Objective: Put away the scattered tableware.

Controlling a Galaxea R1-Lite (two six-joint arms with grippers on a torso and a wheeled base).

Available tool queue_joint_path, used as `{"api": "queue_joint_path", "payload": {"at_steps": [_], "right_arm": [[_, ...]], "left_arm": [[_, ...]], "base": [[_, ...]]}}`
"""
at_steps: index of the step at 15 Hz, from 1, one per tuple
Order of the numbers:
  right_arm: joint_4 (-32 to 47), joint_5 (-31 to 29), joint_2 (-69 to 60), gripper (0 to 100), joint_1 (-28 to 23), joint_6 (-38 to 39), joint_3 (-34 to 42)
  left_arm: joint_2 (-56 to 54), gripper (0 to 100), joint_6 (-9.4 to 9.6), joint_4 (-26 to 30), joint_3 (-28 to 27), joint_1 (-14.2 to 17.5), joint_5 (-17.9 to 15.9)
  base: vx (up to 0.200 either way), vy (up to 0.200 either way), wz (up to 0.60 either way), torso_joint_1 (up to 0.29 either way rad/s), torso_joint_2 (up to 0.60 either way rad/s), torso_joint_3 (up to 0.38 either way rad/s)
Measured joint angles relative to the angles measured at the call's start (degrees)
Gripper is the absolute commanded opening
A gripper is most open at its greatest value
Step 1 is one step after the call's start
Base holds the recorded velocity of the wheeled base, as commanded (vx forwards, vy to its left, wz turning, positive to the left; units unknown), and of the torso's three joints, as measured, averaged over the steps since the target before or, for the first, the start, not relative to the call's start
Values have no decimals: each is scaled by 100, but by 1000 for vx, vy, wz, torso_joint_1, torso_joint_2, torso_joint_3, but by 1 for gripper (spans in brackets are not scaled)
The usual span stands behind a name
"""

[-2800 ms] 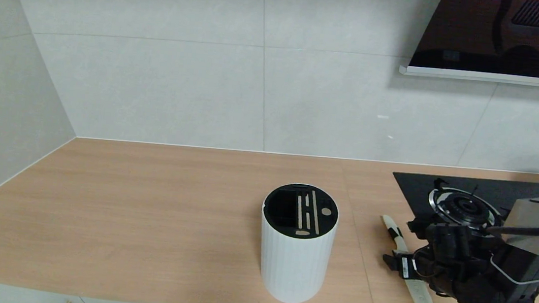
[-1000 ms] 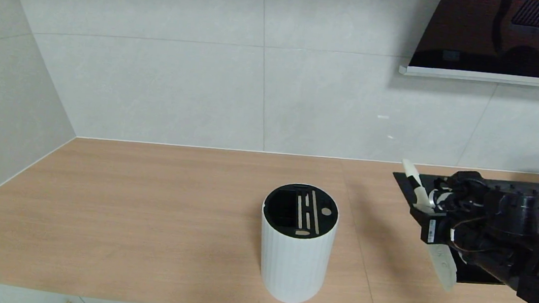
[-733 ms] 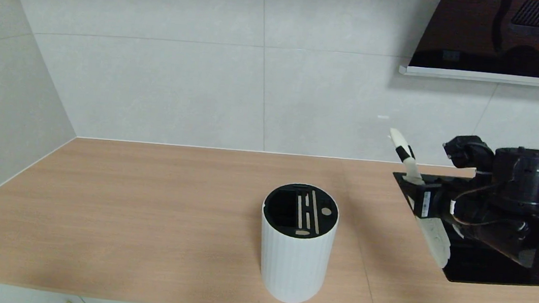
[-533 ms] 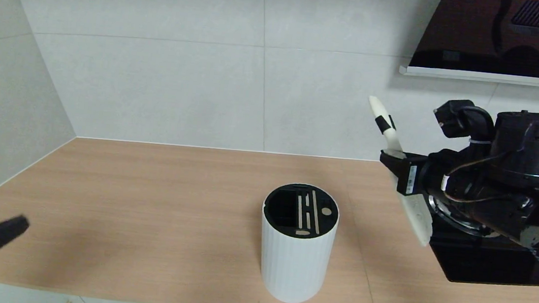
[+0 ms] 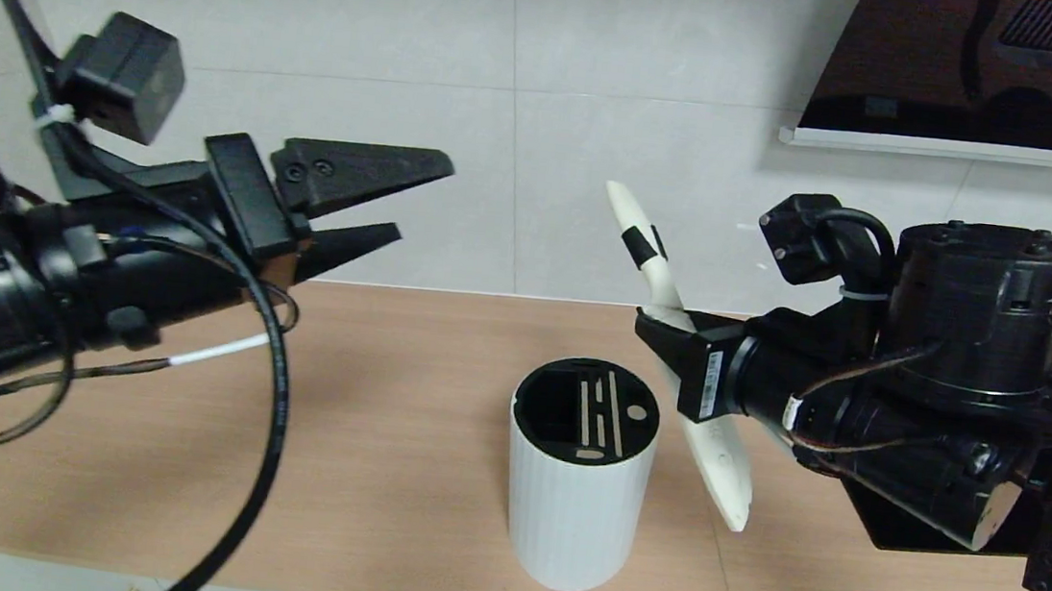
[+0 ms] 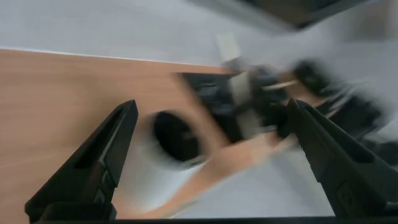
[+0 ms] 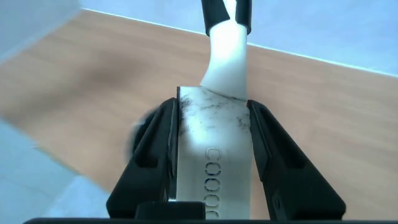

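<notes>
Your right gripper (image 5: pixel 680 349) has its jaws clamped on the knife (image 5: pixel 714 446). They press the spine and edge of the blade right where it meets the handle. That leaves the handle free, which I judge is the point of gripping there. The knife hangs in the air just right of the holder (image 5: pixel 576 493). Its handle is tilted up toward the wall above the holder, and its tip points down past the holder's right rim. This suits a drop into one of the slots (image 5: pixel 607 409) in the holder's dark top, though the blade is not yet over them.

Your left gripper (image 5: pixel 420 196) has its jaws spread wide with nothing between them. It sits up and to the left of the holder, probably moving in to take the knife's handle. The holder stands upright on the counter (image 5: pixel 357 443).

The right wrist view gives you the pad contact on the blade, which the head view hides behind the jaw housing. The head view gives you the tip's offset from the slots. The left wrist view frames the holder's top between the open fingers.
</notes>
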Motion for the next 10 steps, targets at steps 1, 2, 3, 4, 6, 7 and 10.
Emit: {"api": "queue_joint_path", "payload": {"at_steps": [1,2,3,4,6,7,10], "right_arm": [[-2,0,0,0,112,127,5],[0,2,0,0,234,244,5],[0,5,0,0,333,290,5],[2,5,5,0,422,301,5],[4,2,18,0,644,315,16],[4,0,29,0,708,318,27],[0,-2,57,0,807,334,38]], "left_arm": [[245,100,-219,-296,0,-155,-11],[461,100,-323,-600,7,-280,-2],[658,100,-356,-816,35,-389,16],[817,100,-358,-1013,85,-444,24],[1106,100,-352,-1259,168,-595,90],[1230,100,-347,-1356,184,-702,229],[1491,100,-339,-1654,171,-951,550]], "base": [[0,0,0,0,0,0],[0,0,0,0,0,0],[0,0,0,0,0,0],[0,0,0,0,0,0],[0,0,0,0,0,0],[0,0,0,0,0,0],[0,0,0,0,0,0]]}}
